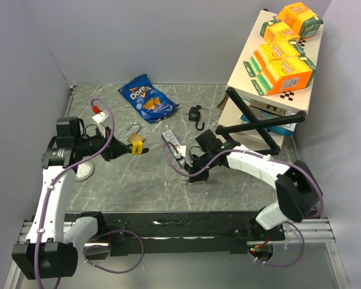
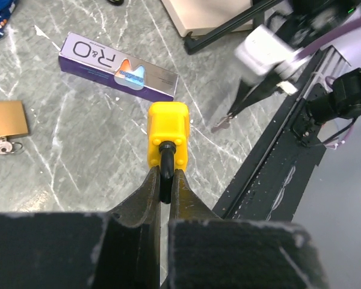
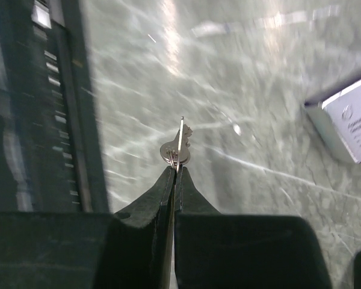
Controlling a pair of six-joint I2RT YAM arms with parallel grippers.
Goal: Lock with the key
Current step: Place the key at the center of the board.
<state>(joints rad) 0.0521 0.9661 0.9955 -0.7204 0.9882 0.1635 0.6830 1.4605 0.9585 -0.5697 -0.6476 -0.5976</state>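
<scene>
Clasping padlock [image 2: 168, 129], left pincer [image 2: 166, 174], clasping key [image 3: 177, 147], right pincer [image 3: 175, 174], marbled tabletop [image 1: 138, 186], lilac walls [image 1: 168, 36]

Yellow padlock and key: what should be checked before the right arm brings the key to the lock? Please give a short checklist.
1. Left claw shut on the yellow padlock, by its shackle: ok.
2. Right claw shut on the key: ok.
3. Key sticks out past the claw tips: ok.
4. Keyhole faces the key: cannot tell, no view shows it.
5. Key lined up with the padlock: not ok, they are apart in the top view.
</scene>
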